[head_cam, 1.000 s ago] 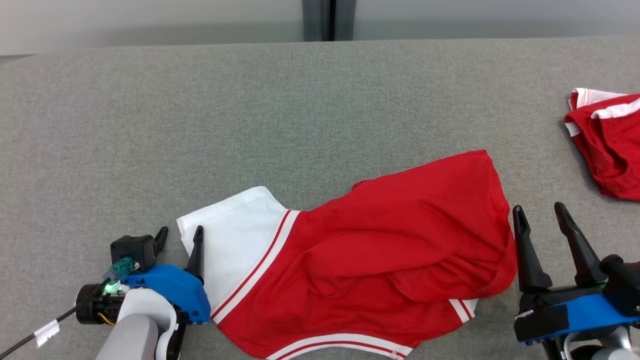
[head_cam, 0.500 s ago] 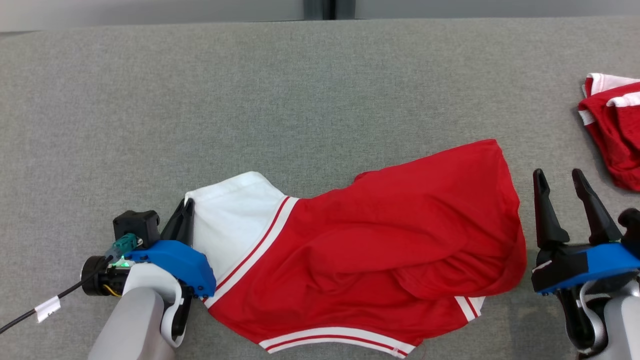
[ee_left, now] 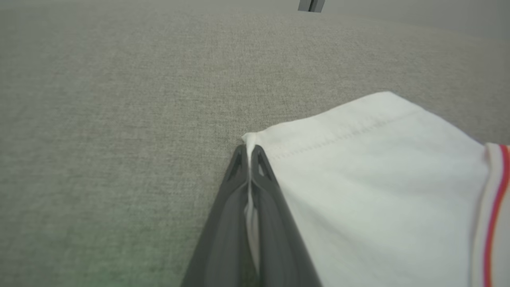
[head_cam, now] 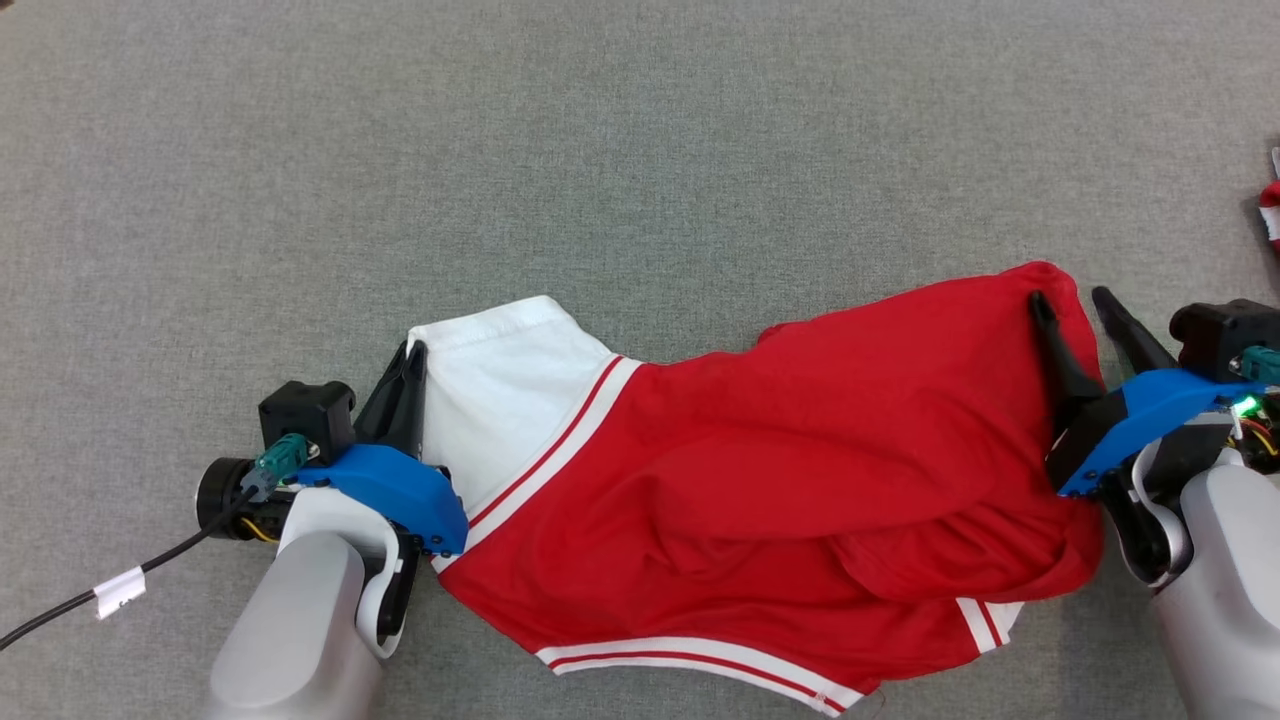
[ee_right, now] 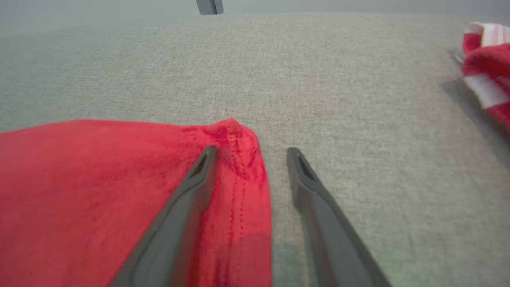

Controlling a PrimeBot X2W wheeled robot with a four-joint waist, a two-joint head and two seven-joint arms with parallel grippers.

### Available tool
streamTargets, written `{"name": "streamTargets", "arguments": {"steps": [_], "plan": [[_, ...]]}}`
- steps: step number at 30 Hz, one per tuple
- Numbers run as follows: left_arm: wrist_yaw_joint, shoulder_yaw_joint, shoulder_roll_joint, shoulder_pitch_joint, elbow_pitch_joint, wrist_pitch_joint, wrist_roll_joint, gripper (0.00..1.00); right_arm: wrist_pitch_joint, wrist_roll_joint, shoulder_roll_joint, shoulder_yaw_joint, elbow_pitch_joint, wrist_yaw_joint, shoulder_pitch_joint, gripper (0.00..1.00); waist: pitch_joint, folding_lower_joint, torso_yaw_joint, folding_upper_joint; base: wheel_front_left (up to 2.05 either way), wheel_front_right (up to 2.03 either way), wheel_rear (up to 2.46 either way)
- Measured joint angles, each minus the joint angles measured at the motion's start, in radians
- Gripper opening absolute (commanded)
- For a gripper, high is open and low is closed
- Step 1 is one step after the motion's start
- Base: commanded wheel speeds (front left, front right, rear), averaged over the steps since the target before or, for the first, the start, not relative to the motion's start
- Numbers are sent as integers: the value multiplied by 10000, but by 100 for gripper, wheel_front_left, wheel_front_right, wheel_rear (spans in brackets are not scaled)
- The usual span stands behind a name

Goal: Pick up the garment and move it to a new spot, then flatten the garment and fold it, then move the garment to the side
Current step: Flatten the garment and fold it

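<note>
The red knit garment [head_cam: 760, 500] lies rumpled on the grey woven surface [head_cam: 600, 150] — its white sleeve corner pinched in the closed left gripper [head_cam: 408, 362]. The right gripper [head_cam: 1068, 296] gapes, straddling the stitched red hem. Another red-and-white cloth [ee_right: 484, 67] is cut off at the edge.

Red garment [head_cam: 760, 500] – white sleeve, striped trim – lies rumpled on grey cloth.

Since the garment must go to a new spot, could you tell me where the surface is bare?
The wide grey surface beyond the garment is bare. The patch left of the left hand is bare too, save a cable. The right is crowded: the right hand straddles the garment's edge, a second red garment beyond.
</note>
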Motion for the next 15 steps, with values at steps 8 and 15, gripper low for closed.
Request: {"name": "streamTargets", "arguments": {"steps": [8,15], "plan": [[372,192,176,118,-535,-568,86,0,-698,426,-410,752,510,0,-354,0,-401,3,-53,4,0,0,0],[949,809,637,558,-3770,-732,686,0,-1707,307,-648,391,-984,0,-197,0,-1160,1,-129,3,0,0,0]]}}
